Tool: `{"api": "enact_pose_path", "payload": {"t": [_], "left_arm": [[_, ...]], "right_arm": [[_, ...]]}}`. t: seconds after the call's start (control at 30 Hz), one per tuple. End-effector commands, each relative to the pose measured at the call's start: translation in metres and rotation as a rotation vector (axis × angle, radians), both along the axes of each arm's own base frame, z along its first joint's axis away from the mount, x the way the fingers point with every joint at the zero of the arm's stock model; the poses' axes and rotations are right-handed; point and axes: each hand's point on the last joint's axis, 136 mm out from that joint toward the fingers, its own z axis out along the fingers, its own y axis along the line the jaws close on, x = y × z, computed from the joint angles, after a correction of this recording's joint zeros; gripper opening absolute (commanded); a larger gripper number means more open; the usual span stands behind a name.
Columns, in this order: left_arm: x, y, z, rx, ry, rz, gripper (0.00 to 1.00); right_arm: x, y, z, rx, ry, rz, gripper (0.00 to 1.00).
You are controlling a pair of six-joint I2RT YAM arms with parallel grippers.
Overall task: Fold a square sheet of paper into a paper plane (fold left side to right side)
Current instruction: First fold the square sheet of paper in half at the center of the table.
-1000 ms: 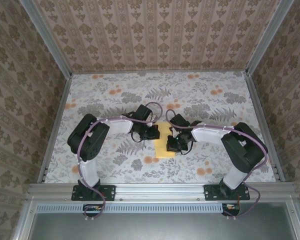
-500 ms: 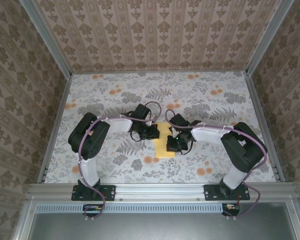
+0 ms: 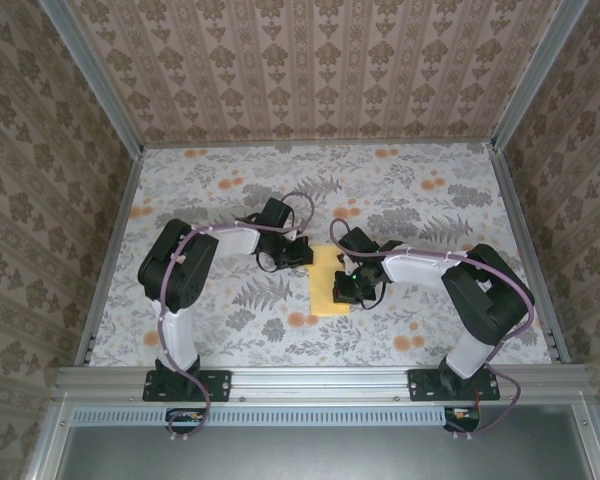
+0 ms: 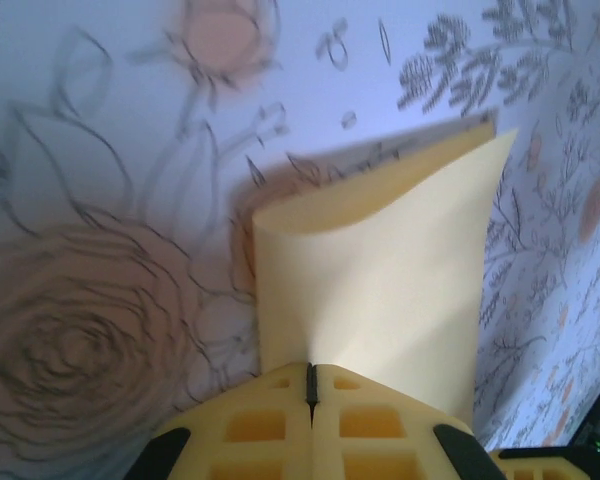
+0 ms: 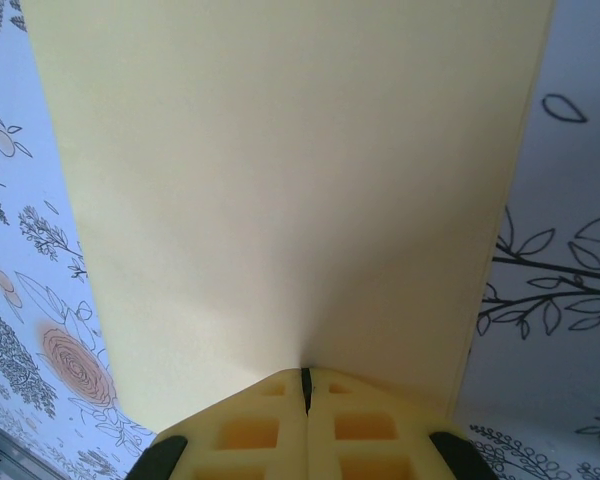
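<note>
**Folded sheet pressed down by both grippers**

The square sheet of paper (image 3: 327,302) is lying mid-surface (image 3: 230,320), folded narrow, its long axis running near to far. The right fingers (image 5: 270,410) are pressing down on it near its right edge. Farther back, the left fingers (image 4: 270,410) are pressing along its folded left edge.

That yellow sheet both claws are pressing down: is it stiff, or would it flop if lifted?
Probably floppy: the square sheet of paper bows into a curve at the fold the left gripper presses. It is likely very light, since it looks so thin. It may crease easily where the right gripper presses down on it.
</note>
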Motion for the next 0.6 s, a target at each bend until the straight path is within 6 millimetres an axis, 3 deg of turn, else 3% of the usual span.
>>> {"api": "enact_pose_path", "payload": {"t": [0.0,0.57], "left_arm": [[0.030,0.014,-0.009,0.063,-0.051,0.058,0.02],[0.065,0.022,-0.014,0.071,-0.057,0.085,0.02]], "right_arm": [[-0.038,-0.045,-0.039,-0.220,0.140,0.000,0.01],[-0.040,-0.043,-0.039,-0.200,0.145,-0.011,0.00]]}}
